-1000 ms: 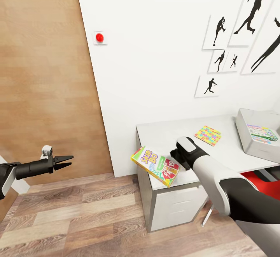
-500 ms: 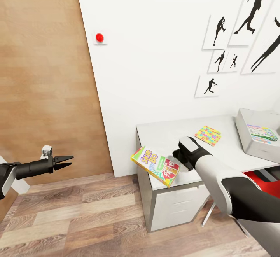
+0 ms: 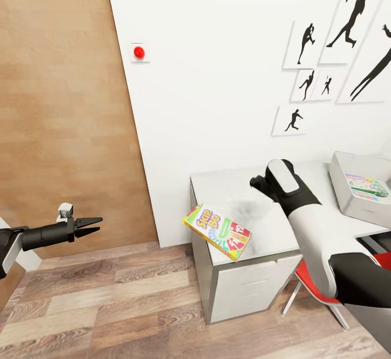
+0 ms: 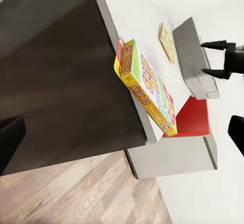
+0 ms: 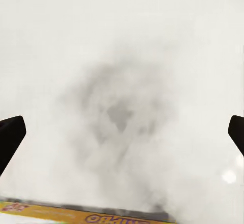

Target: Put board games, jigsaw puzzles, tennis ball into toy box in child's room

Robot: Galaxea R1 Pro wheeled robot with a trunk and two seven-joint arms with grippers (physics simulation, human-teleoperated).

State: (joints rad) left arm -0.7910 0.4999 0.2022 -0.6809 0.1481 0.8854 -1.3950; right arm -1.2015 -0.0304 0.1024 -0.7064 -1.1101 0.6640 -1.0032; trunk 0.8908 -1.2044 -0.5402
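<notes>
Green-yellow Skip-Bo game box (image 3: 218, 232) sits half off the front-left corner of the pale grey-white table (image 3: 228, 185), nothing gripping it. Right gripper (image 3: 260, 182) hovers above w/ fingers spread, empty. Left gripper (image 3: 89, 225) wide open, idle. Next imo: reach for the jigsaw puzzle near the light grey toy box (image 3: 347, 193).

Even, bright, flat rendered light fills the head view; wide-angle stretch slants the wall lines toward the upper edges. A soft grey shadow smudges the table (image 5: 122, 56) at centre of the right wrist view, hazy and low-contrast. Left wrist view looks slightly soft.
</notes>
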